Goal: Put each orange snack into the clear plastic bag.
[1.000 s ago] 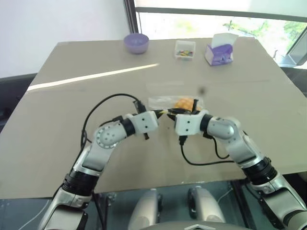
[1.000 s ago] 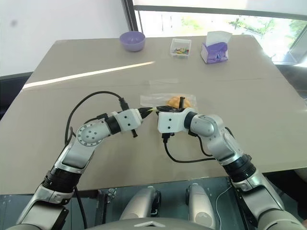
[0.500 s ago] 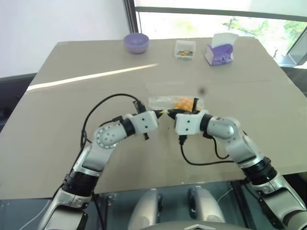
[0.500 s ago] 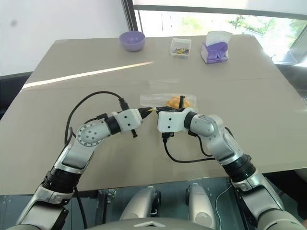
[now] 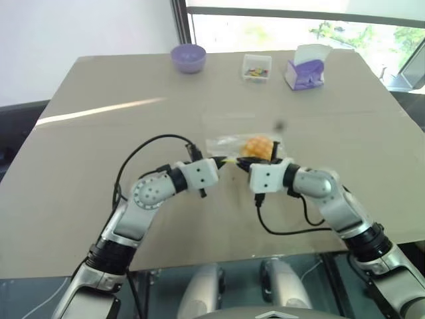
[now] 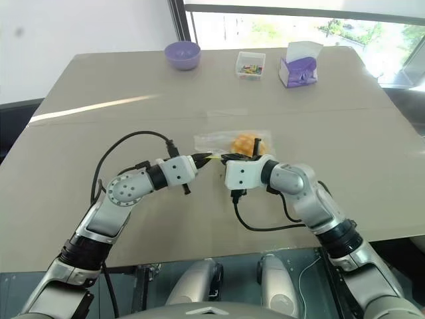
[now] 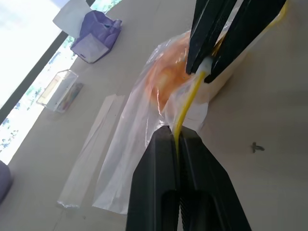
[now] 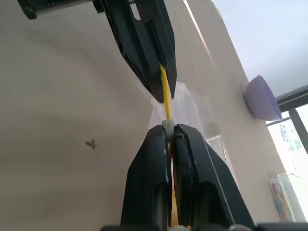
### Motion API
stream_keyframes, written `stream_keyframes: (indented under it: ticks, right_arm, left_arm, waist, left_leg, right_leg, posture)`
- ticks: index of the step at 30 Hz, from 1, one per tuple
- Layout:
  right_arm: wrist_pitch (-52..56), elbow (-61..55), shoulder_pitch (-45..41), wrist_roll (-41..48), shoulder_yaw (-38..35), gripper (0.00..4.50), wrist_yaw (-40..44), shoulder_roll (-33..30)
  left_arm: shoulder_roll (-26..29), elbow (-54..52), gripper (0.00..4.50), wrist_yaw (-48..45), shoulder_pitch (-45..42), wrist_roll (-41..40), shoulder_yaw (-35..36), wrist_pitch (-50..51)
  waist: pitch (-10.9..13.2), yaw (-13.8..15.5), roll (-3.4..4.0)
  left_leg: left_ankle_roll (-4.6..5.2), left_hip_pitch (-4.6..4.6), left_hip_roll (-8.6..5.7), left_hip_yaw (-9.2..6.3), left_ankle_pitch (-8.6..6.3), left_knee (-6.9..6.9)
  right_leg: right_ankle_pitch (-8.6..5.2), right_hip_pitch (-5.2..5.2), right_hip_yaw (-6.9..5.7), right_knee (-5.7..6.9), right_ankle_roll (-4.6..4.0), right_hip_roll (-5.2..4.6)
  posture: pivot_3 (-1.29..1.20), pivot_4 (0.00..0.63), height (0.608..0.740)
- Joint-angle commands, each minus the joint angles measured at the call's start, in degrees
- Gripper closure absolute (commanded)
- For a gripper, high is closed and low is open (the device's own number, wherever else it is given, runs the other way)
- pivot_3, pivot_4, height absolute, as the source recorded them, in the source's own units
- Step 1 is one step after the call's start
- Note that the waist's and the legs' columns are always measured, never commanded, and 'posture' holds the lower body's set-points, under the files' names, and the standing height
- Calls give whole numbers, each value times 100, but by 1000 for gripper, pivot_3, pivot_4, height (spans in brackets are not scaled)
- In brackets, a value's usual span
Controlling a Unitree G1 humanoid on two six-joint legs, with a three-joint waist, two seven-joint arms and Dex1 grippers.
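Yellow seal strip of the clear plastic bag (image 5: 229, 143) is pinched by both the left gripper (image 7: 176, 139) and the right gripper (image 8: 169, 131), the right having just closed; the orange snack (image 5: 256, 147) sits inside, so sealing likely follows.

Beige table (image 5: 99, 199), purple bowl (image 5: 188, 58) at far edge, small clear box of colourful bits (image 5: 256, 68) beside it, purple tissue box (image 5: 305, 70) further right.
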Motion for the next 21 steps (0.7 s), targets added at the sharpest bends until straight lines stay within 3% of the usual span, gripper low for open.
stream_keyframes:
  ticks: [1,21]
  right_arm:
    - [104,-104,139,26,-590,4490,-22,-376]
    - [-38,264,529,296,-1328,4490,-147,-1555]
  left_arm:
    - [315,453,4500,184,-120,0,540,7]
    - [455,708,4500,253,-214,-183,583,-107]
  waist:
    - [0,0,0]
    - [0,1,0]
  left_leg:
    - [0,0,0,0,0,0]
    - [1,-1,0,2,0,0]
  right_leg:
    - [0,0,0,0,0,0]
    - [0,0,1,-1,0,-1]
  posture:
    - [0,150,740]
    - [0,150,740]
